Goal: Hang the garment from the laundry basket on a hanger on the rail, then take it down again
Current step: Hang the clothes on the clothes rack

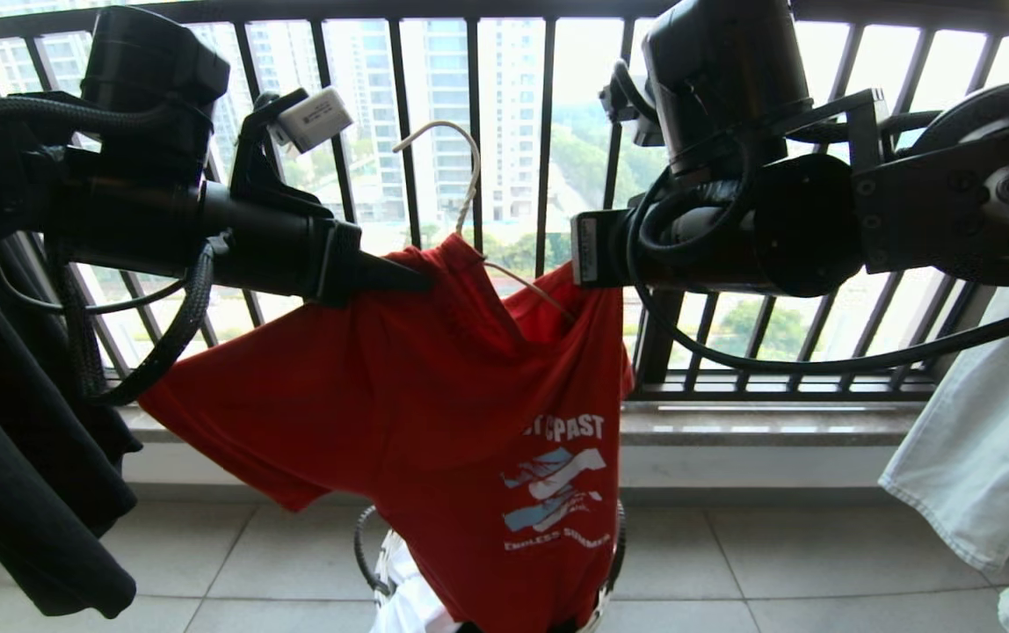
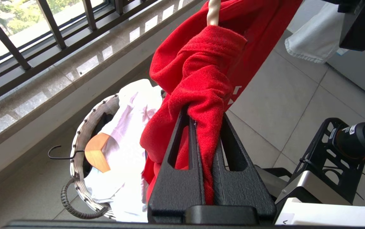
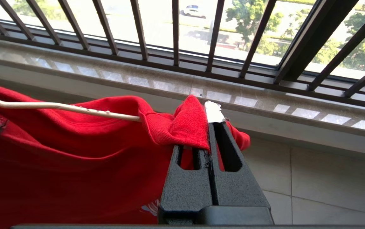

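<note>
We find the garment slung level between both arms above the laundry basket: left gripper pinches one shoulder, right gripper the other. The hanger hook rises between them, nearer the left.

There is one red T-shirt. One thin white hanger pokes out of its neck. Two black tools hold it: the left tool and the right tool. One round basket sits on the floor by the wall. One wooden hanger lies in the basket. One black shirt hangs at the left edge. One pale cloth hangs at the right edge.
</note>
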`<state>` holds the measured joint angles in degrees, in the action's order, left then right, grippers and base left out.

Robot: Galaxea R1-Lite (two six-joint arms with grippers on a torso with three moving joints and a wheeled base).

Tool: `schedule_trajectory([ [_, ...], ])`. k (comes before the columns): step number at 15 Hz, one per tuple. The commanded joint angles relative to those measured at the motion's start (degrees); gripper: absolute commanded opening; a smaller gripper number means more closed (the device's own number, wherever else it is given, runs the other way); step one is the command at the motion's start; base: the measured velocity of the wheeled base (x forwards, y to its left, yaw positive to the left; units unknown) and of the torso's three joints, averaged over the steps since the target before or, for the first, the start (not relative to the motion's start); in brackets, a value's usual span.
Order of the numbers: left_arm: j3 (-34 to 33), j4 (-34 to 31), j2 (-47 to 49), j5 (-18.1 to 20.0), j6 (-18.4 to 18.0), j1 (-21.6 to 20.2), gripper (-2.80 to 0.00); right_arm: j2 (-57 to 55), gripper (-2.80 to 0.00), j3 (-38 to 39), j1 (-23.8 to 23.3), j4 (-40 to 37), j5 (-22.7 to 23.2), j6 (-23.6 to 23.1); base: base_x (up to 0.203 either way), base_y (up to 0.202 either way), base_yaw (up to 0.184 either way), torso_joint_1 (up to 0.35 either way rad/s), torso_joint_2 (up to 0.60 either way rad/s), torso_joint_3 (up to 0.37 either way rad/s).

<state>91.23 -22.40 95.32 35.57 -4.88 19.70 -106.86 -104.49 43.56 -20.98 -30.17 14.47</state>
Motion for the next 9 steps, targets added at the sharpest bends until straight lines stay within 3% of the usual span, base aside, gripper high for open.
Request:
schedule_trajectory([
  [1,-0.1,-0.1,0.0,0.2,0.0,0.1,-2.80,0.0,-2.80,-0.4,3.2,-1.8,-0.3,0.2,0.000,0.000,0.000,0.000,0.00,0.000],
  [6,0.0,0.3,1.1,0.2,0.0,0.1,-2.80,-2.2,-2.80,-2.7,8.0,-1.9,-0.1,1.3,0.000,0.000,0.000,0.000,0.00,0.000],
  [9,-0.2,0.2,1.2,0.5,0.0,0.6,-2.80,-4.0,-2.80,-5.5,8.0,-1.4,-0.2,1.2,0.000,0.000,0.000,0.000,0.00,0.000],
])
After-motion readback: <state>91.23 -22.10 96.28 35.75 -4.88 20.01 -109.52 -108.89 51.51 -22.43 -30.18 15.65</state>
